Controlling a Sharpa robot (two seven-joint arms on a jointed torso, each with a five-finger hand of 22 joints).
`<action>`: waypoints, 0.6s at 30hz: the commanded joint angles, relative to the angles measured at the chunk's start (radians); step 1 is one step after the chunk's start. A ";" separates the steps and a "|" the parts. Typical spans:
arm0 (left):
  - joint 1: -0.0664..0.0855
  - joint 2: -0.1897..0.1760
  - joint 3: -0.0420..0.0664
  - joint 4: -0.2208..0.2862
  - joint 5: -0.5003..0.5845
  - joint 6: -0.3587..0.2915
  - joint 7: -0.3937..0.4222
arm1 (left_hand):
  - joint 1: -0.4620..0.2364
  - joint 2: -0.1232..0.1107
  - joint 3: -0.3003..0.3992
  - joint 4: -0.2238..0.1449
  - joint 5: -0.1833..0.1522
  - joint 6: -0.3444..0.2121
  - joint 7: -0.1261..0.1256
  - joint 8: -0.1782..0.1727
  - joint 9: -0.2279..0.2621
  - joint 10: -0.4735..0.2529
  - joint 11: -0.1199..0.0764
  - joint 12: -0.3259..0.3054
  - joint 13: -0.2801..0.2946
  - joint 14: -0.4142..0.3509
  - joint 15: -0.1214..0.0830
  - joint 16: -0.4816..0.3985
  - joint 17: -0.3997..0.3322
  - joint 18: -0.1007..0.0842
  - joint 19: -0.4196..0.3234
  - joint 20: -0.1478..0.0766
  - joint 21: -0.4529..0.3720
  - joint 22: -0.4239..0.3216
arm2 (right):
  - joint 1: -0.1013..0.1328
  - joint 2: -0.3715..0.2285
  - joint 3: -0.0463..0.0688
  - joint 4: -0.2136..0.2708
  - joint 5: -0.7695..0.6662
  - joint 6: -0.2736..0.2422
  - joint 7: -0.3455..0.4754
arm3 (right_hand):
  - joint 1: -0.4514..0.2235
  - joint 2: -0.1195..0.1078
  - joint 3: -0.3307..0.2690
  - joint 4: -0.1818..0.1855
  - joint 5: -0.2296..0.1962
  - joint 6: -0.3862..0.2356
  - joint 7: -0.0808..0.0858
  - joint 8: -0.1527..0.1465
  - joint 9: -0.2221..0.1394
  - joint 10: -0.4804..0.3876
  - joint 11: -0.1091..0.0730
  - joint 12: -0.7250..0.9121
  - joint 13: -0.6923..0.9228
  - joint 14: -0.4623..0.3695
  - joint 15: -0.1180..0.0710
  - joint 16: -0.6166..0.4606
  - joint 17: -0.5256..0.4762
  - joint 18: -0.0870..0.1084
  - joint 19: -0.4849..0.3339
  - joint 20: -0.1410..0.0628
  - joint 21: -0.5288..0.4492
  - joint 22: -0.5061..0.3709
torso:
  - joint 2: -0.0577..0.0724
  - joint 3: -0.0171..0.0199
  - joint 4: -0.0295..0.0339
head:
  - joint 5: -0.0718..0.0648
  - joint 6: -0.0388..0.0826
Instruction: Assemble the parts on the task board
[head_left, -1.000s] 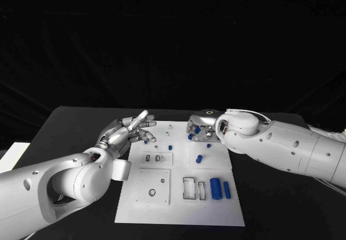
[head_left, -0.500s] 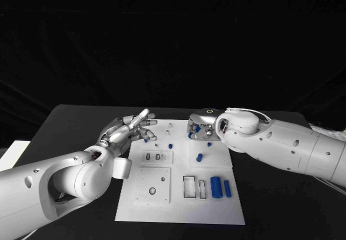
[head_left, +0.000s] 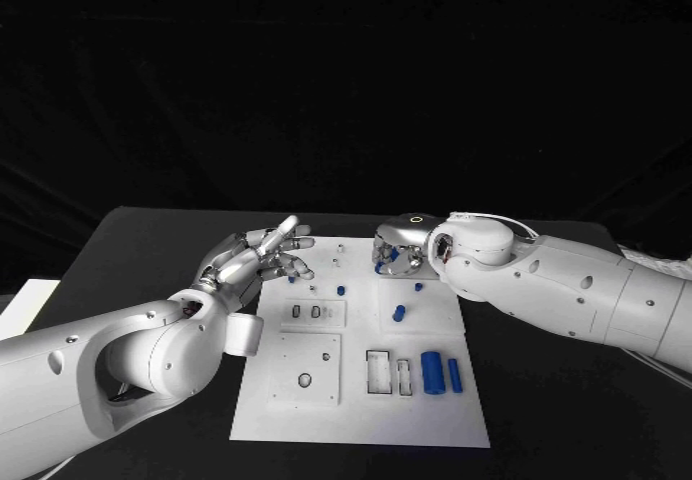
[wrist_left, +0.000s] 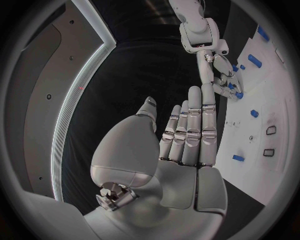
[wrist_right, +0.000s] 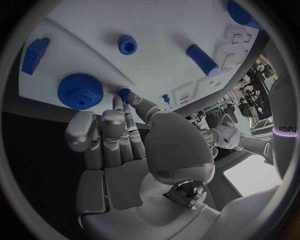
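Observation:
The white task board (head_left: 361, 420) lies in the middle of the black table. My right hand (head_left: 400, 250) hovers over the board's far right corner. In the right wrist view its thumb and a fingertip (wrist_right: 117, 102) pinch a small blue gear (wrist_right: 125, 92) beside a larger blue gear (wrist_right: 80, 91). My left hand (head_left: 267, 255) is held above the board's far left edge, fingers stretched out and apart, holding nothing; the left wrist view shows its flat palm (wrist_left: 187, 135) and the right hand (wrist_left: 222, 77) beyond it.
Loose on the board are a thick blue cylinder (head_left: 431, 372), a thin blue rod (head_left: 454, 376) and a short blue peg (head_left: 398, 314). Near the larger gear are a blue block (wrist_right: 35, 55) and a small blue bushing (wrist_right: 127, 45). Rectangular slots (head_left: 379, 375) sit near the front.
My right hand has stayed in place. The left hand has hardly moved.

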 joint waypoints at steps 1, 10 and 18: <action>0.002 0.000 0.001 0.004 0.001 0.021 0.004 | 0.003 0.008 -0.001 -0.003 -0.004 -0.002 0.006 -0.005 -0.001 0.002 0.006 -0.004 -0.001 -0.006 0.000 0.006 0.002 0.008 -0.009 0.003 0.005 0.002 | -0.005 0.003 -0.004 -0.006 -0.020 0.036 -0.015 | -0.004 -0.015 0.007 0.001 -0.007 0.002 0.002 -0.003 0.001 0.003 0.004 -0.006 -0.002 0.009 -0.005 0.004 0.000 -0.013 0.003 -0.001 0.005 0.002 | 0.001 -0.0009 -0.0005 | 0.002 -0.002; 0.003 0.001 0.001 0.003 0.001 0.021 0.002 | 0.004 0.010 -0.001 -0.004 -0.004 -0.003 0.007 -0.006 -0.001 0.001 0.006 -0.005 -0.002 -0.008 0.000 0.006 0.003 0.008 -0.010 0.003 0.005 0.002 | -0.007 0.012 -0.006 -0.014 -0.030 0.049 -0.026 | -0.005 -0.030 0.009 0.003 -0.008 -0.005 0.005 -0.011 0.000 -0.010 0.008 -0.009 -0.005 0.004 -0.003 0.001 -0.008 -0.012 -0.003 0.002 0.005 -0.001 | 0.003 -0.0011 -0.0012 | 0.002 -0.006; 0.003 0.001 0.001 0.004 0.001 0.021 0.001 | 0.006 0.011 -0.001 -0.006 -0.004 -0.003 0.007 -0.007 -0.001 0.000 0.007 -0.006 -0.002 -0.010 0.001 0.006 0.005 0.008 -0.012 0.003 0.006 0.003 | -0.009 0.017 -0.008 -0.019 -0.033 0.051 -0.030 | -0.004 -0.032 0.012 0.004 -0.008 -0.007 0.005 -0.013 0.000 -0.013 0.009 -0.009 -0.005 0.003 -0.002 0.000 -0.011 -0.012 -0.005 0.002 0.005 -0.002 | 0.003 -0.0008 -0.0011 | 0.002 -0.006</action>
